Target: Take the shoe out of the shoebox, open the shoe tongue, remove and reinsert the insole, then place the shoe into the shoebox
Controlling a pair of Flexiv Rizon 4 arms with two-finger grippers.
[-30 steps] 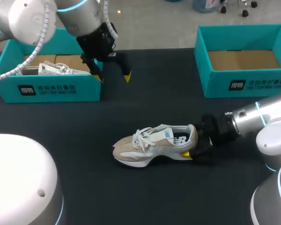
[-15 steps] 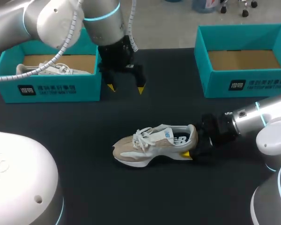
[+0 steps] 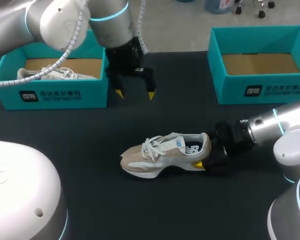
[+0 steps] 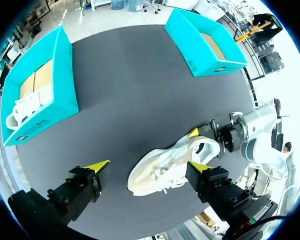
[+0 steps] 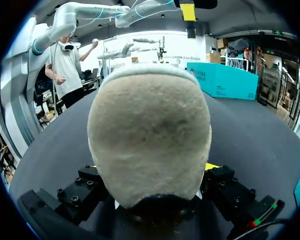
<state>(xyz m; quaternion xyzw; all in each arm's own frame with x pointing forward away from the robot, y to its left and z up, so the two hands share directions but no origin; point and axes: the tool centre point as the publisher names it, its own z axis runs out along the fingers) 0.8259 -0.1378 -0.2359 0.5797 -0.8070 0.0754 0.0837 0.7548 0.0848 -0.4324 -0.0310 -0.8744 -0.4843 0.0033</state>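
Your sneaker [image 3: 162, 154] sits on its sole in the middle of the desk [image 3: 140, 210], toe to the left and heel to the right, outside both boxes. So the take-out step looks done, and opening the tongue is the step in hand.

Your right gripper [image 3: 208, 154] comes in low from the right, its jaws clamped on the heel from either side. In the right wrist view the rounded heel stands between them, with a yellow tip peeking out at each flank. I read that hold as an anchor: it keeps the shoe upright with its opening facing up, so it should not skid or tip while the other arm works.

Your left gripper [image 3: 135, 94] hangs above the desk on the far side of the sneaker, just right of the left shoebox [image 3: 50, 95]. It points down, with its jaws wide apart and nothing in them. Its wrist view has the sneaker lying between the two open tips, so it appears set to come down on the laces and tongue.

The left shoebox holds a second sneaker [image 3: 55, 74]. The right shoebox [image 3: 262, 90], at the far right, shows its brown cardboard floor and is probably where this shoe returns. The laces are bunched over the tongue, so expect them to resist a pull.
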